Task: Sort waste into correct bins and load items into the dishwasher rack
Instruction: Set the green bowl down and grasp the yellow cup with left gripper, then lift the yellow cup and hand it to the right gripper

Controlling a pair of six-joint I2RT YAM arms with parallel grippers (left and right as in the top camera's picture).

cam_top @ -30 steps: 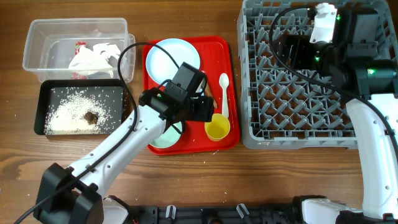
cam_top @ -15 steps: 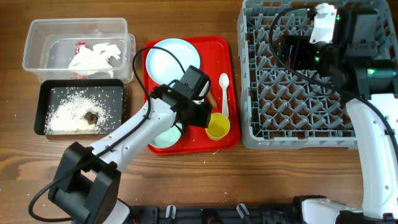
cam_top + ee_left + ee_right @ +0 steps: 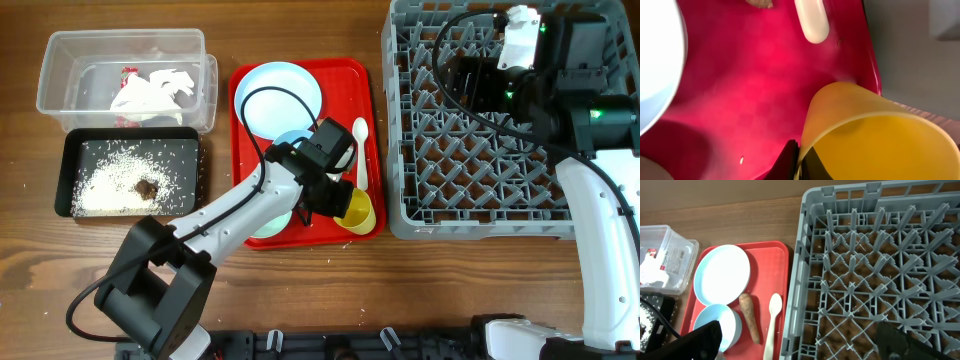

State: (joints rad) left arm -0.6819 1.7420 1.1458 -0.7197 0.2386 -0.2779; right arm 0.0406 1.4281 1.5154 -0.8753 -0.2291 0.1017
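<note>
My left gripper [image 3: 340,198] is shut on the rim of the yellow cup [image 3: 358,211], at the front right corner of the red tray [image 3: 371,110]. In the left wrist view the jaws pinch the cup [image 3: 880,135] wall between them. On the tray lie the pale blue plate [image 3: 283,90], a small pale bowl [image 3: 722,325], the mint-green bowl [image 3: 266,224], the white spoon [image 3: 361,150] and the carrot-like stick [image 3: 749,317]. My right gripper [image 3: 800,350] hangs open and empty above the grey dishwasher rack [image 3: 500,190].
The clear tub [image 3: 60,50] at the back left holds crumpled white paper [image 3: 150,92]. In front of it the black tray [image 3: 70,150] holds rice [image 3: 110,187] and a brown lump [image 3: 147,187]. Rice grains are scattered on the wooden table.
My left gripper has moved down to the yellow cup and shut on its rim. The cup has shifted slightly right. The right arm has not moved.
</note>
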